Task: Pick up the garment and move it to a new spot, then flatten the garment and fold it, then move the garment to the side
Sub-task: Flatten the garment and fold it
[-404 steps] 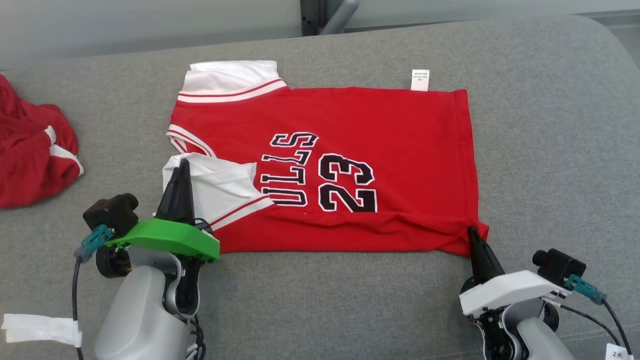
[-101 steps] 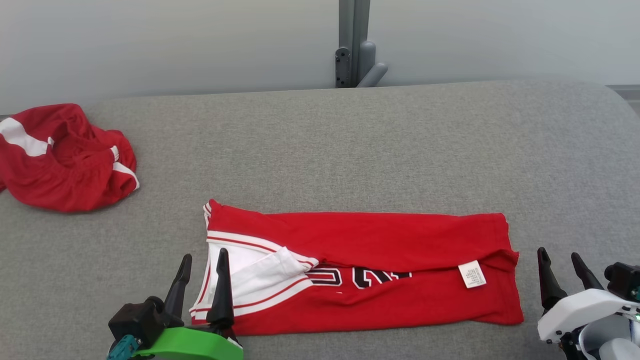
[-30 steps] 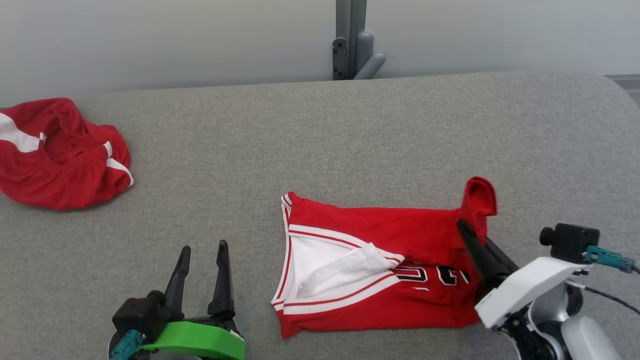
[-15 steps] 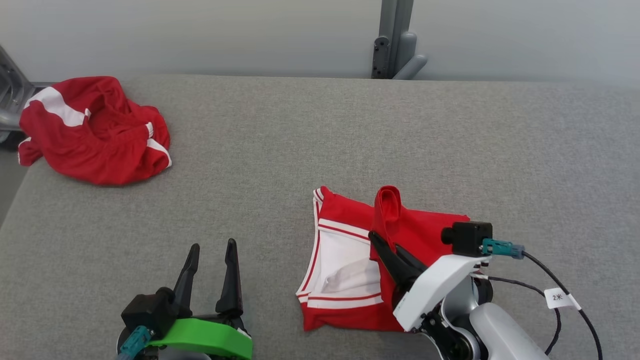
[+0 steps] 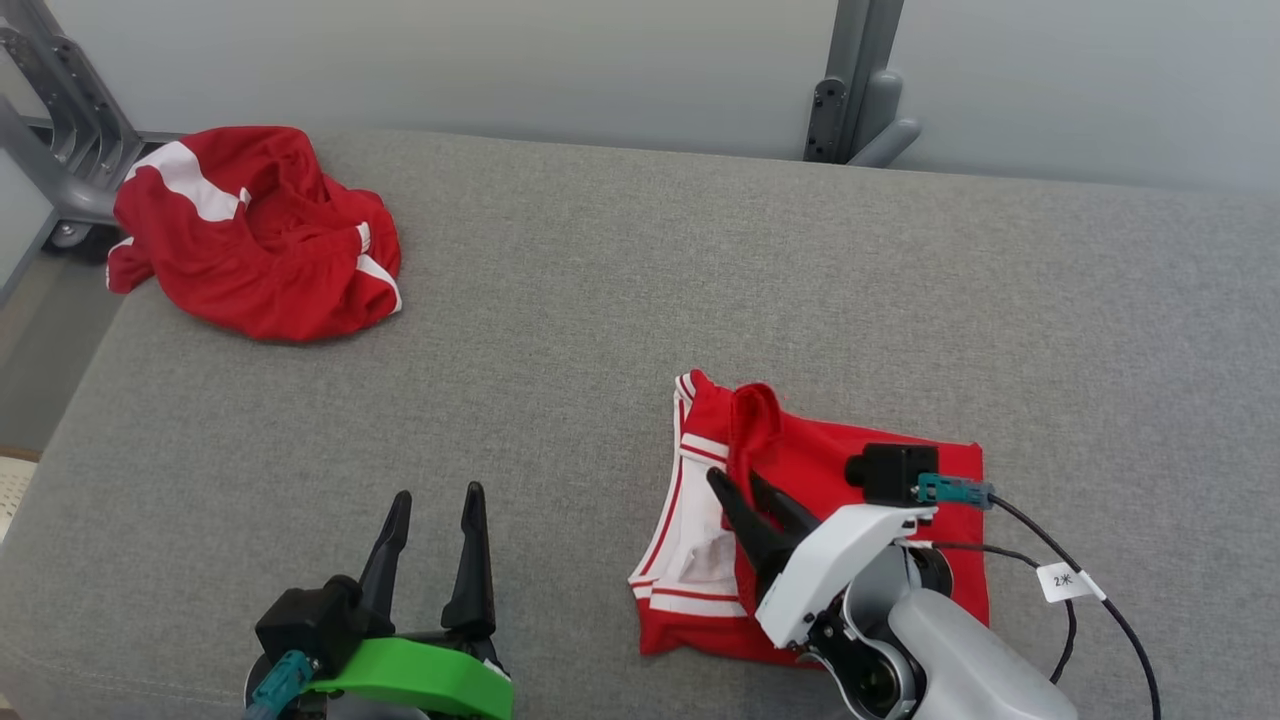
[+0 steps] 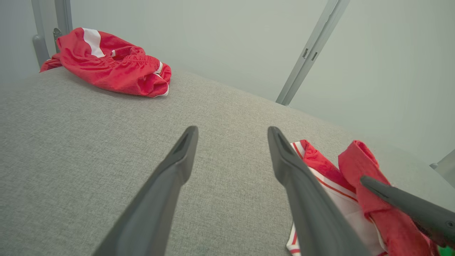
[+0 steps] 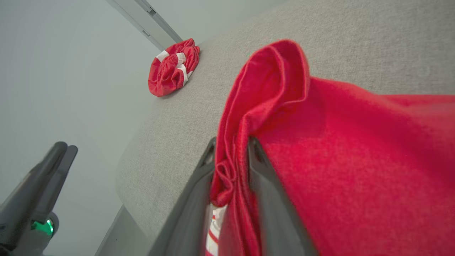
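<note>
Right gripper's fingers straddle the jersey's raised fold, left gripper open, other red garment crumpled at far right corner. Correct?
Wrong corner: the other red garment lies crumpled at the far left, per the head view. The right gripper does straddle the jersey fold; the left gripper is open.

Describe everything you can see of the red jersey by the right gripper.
The jersey is red, soft-looking cloth with white panels trimmed in red stripes, folded into a compact stack lying flat on the grey cushion near its front edge. One red fold stands up, sitting between the fingers of the right gripper, whose white wrist covers part of the stack.
</note>
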